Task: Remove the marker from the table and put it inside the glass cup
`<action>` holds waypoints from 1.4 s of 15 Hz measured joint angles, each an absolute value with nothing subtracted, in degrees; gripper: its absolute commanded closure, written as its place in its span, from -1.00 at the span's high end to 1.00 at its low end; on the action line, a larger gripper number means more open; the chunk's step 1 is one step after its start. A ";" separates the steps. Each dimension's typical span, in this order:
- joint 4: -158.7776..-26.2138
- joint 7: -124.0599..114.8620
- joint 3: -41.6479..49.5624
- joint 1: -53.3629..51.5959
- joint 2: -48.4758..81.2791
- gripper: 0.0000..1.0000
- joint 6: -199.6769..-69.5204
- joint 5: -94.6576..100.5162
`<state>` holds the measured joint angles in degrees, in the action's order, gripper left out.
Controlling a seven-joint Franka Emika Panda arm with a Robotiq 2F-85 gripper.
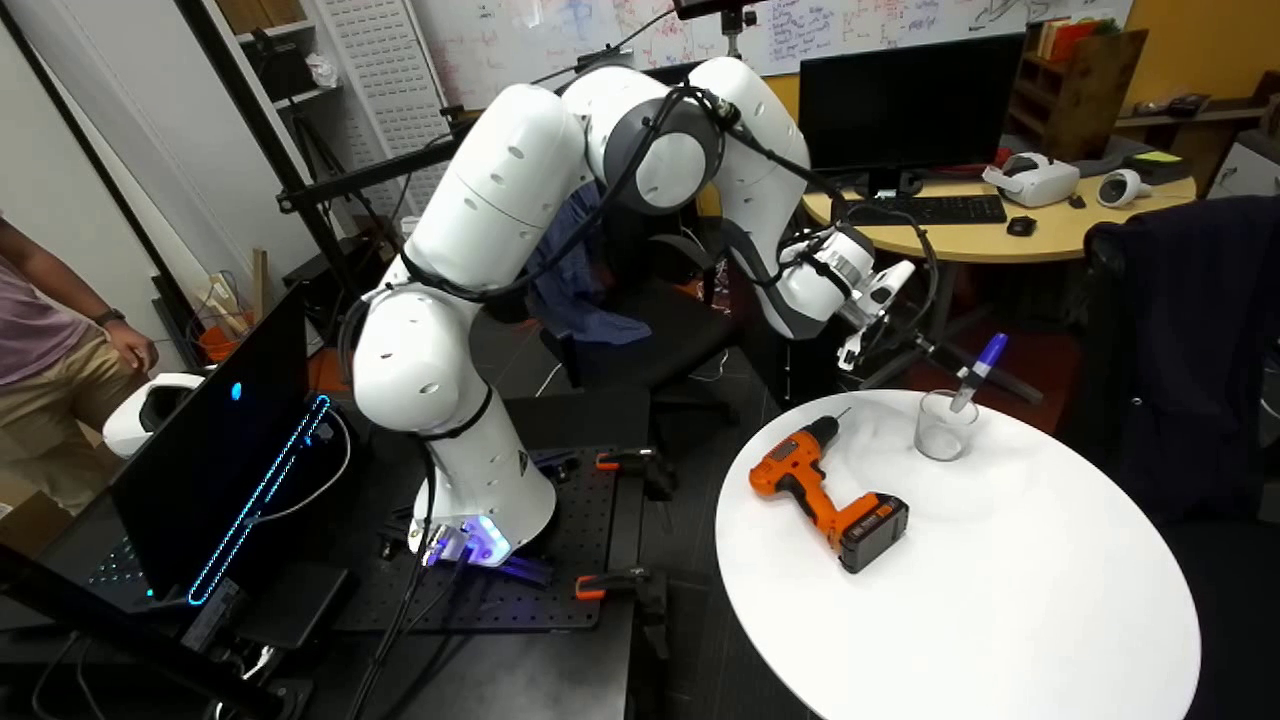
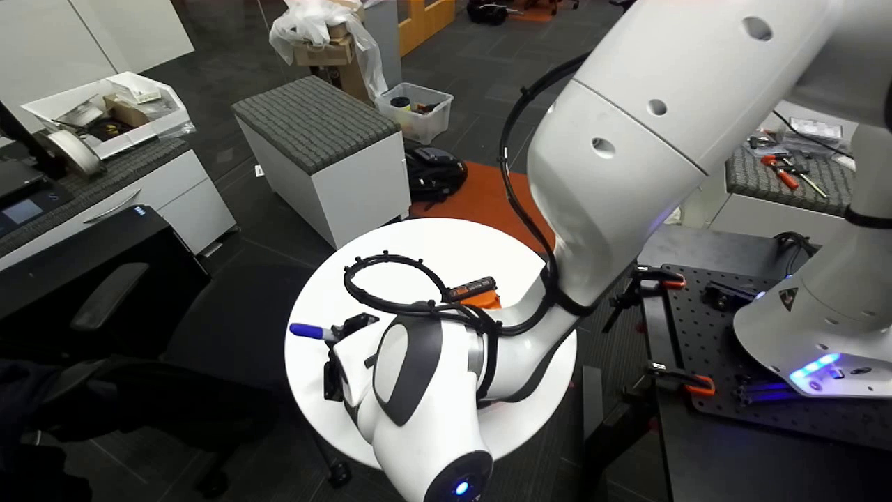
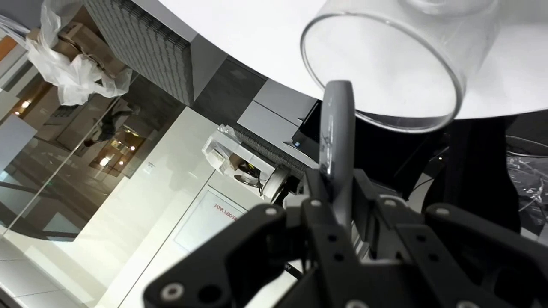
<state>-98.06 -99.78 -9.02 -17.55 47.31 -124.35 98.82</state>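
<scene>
In an exterior view the table [image 1: 1020, 600] offers open white surface from two o'clock round to eight; the drill [image 1: 825, 508] lies at ten, the glass cup [image 1: 943, 438] stands upright at twelve, close to the far edge. The gripper [image 3: 340, 182], jaws drawn narrow, holds the marker [image 3: 337, 132] tilted; in the wrist view its grey tip crosses the rim at eight o'clock, whether inside cannot be determined. Count: one drill, one glass cup, one marker.
</scene>
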 measured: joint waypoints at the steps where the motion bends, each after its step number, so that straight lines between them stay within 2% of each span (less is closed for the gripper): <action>1: -98.10 -100.06 -9.19 -17.30 47.32 -0.86 -124.86 98.83; 2: -98.16 -100.44 -9.31 -17.07 47.33 -0.10 -125.44 98.85; 4: -98.20 -100.62 -9.40 -16.72 47.37 0.02 -126.52 98.85; 10: -98.21 -100.63 -9.53 -16.07 47.46 0.94 -127.97 98.85; 12: -98.21 -100.64 -9.56 -16.04 47.46 1.00 -127.97 98.85; 21: -98.48 -100.64 -10.35 -16.27 46.53 1.00 -127.45 98.52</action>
